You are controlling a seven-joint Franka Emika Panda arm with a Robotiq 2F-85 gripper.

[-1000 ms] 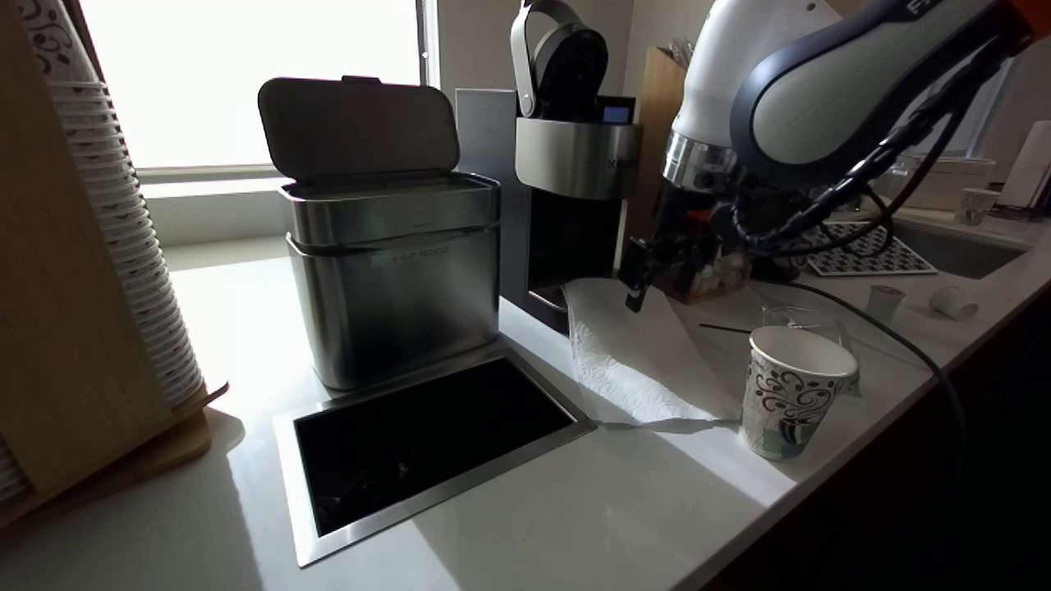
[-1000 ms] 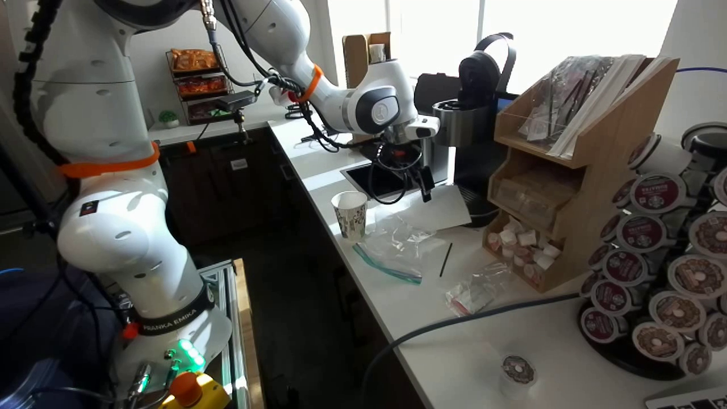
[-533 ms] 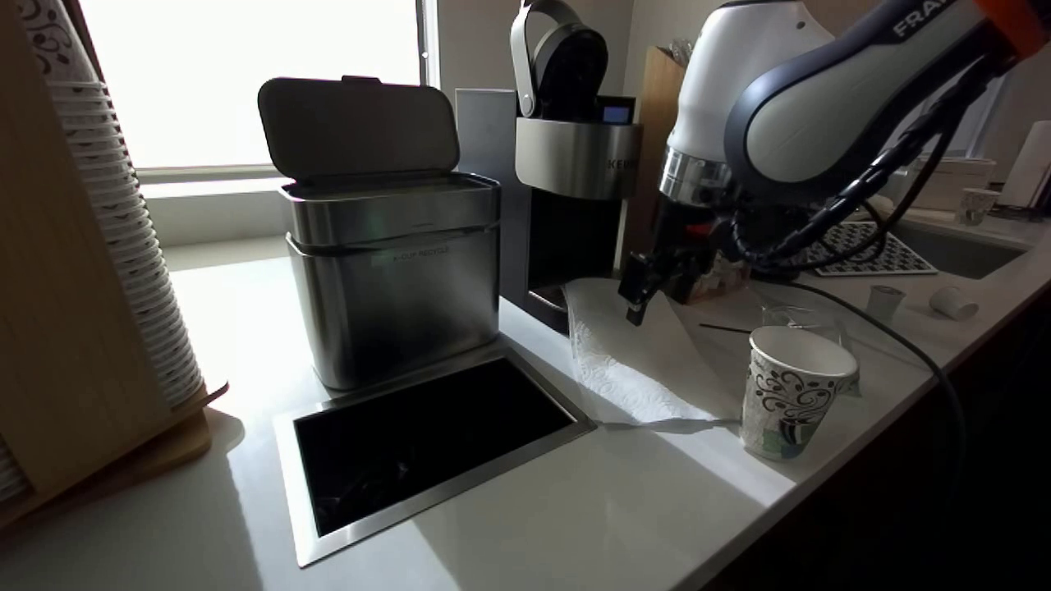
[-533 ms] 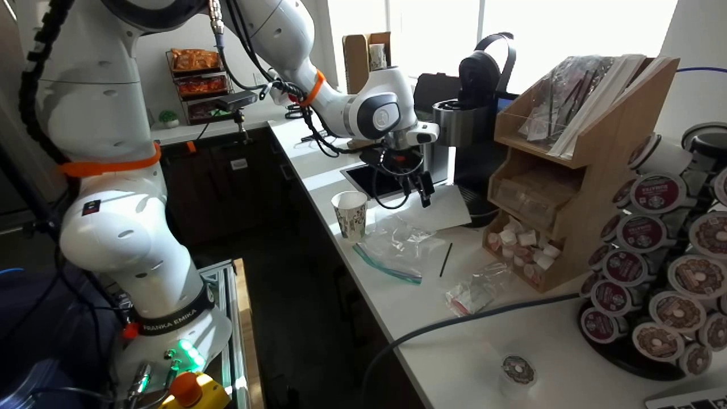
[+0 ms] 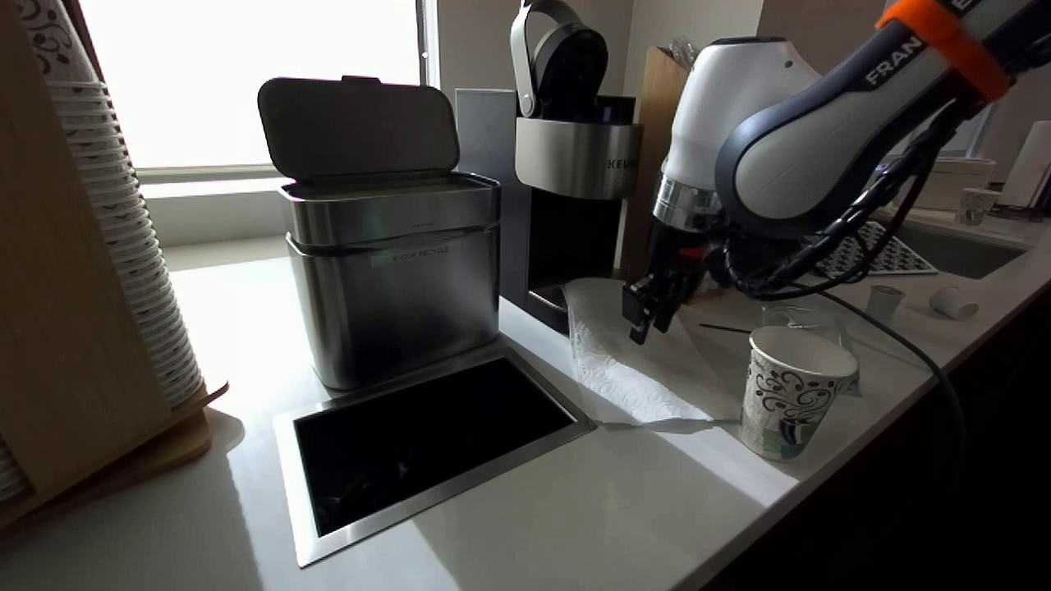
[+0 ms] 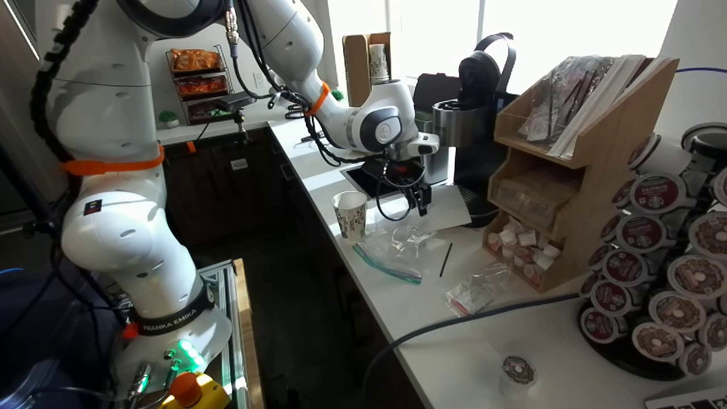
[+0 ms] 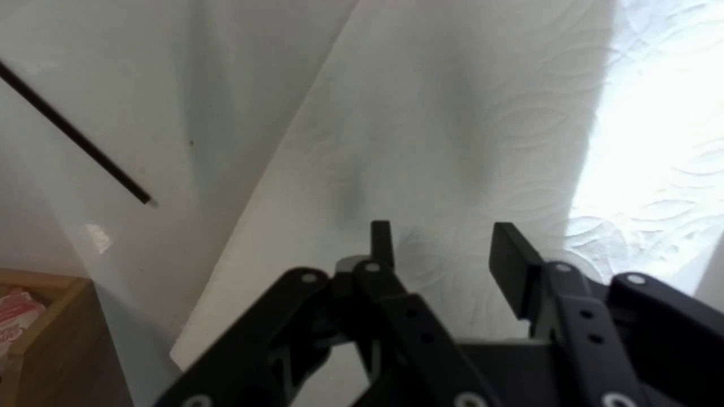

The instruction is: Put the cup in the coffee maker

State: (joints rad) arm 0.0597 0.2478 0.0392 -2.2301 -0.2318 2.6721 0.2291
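The gripper hangs lower than it did half a second ago in both exterior views, and the arm has sunk with it. The fingers are spread, with a wide gap between the tips, and the towel shows through that gap from below. The cup is where it was. The coffee maker has not moved either, but its screen, lit blue earlier, now looks nearly dark.

The cup stands upright on the counter, close to the front edge, outside the fingers and well apart from them. In both exterior views the fingers come between the cup and the coffee maker, over the towel.

Counting outward from the fingers, there is one towel, one black stick and the one cup, with one zip bag just beside it; whether the two touch I cannot tell. Then come one packet, one metal frame set in the counter, one steel box with its lid up, one coffee maker with its top raised, and one wooden rack of three tiers. Farther off are two loose pods, one upright and one on its side, one pod stand holding more than I can surely count, one stack of cups, also past counting, and another cup by the sink
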